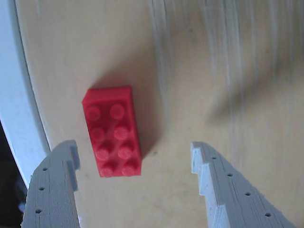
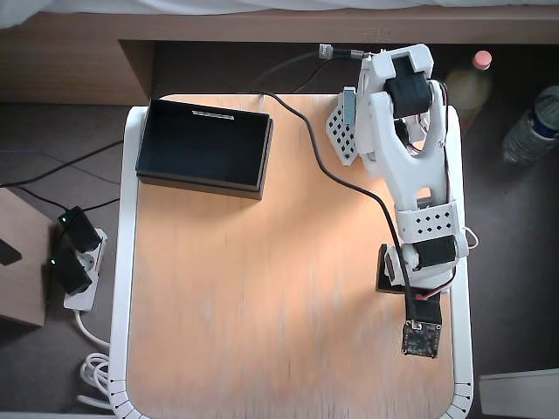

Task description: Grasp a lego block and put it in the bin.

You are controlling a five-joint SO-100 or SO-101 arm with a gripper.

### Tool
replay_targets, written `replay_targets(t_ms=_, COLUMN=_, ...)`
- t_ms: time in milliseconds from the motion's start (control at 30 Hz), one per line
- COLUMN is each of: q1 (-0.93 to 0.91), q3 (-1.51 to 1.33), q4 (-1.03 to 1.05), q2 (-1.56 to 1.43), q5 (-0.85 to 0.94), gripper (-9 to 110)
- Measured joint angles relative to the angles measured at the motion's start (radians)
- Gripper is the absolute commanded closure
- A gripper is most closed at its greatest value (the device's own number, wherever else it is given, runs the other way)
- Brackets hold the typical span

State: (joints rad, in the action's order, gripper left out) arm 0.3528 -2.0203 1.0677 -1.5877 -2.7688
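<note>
Gripper (image 1: 135,156) open, above lego block (image 1: 114,132)

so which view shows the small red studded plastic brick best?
The wrist view: the small red studded plastic brick lies studs-up on the tan tabletop, between and just ahead of the open grey jaws. The overhead view shows none of it; the white arm covers that spot.

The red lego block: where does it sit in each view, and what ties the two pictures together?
Wrist view: the lego block lies on the table left of centre, just ahead of the open gripper, nearer its left finger.
Overhead view: not visible; the arm near the table's right edge covers that spot.
Shared landmark: the white table rim.
</note>
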Motion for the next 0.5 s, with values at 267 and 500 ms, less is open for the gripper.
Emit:
replay_targets(t_ms=267, q1=0.000, q3=0.002, q4=-0.023, q2=0.015, q5=0.000, gripper=80)
replay_targets(t_ms=500, q1=0.000, q3=0.002, q4=-0.025, q2=0.017, q5=0.017, gripper=84)
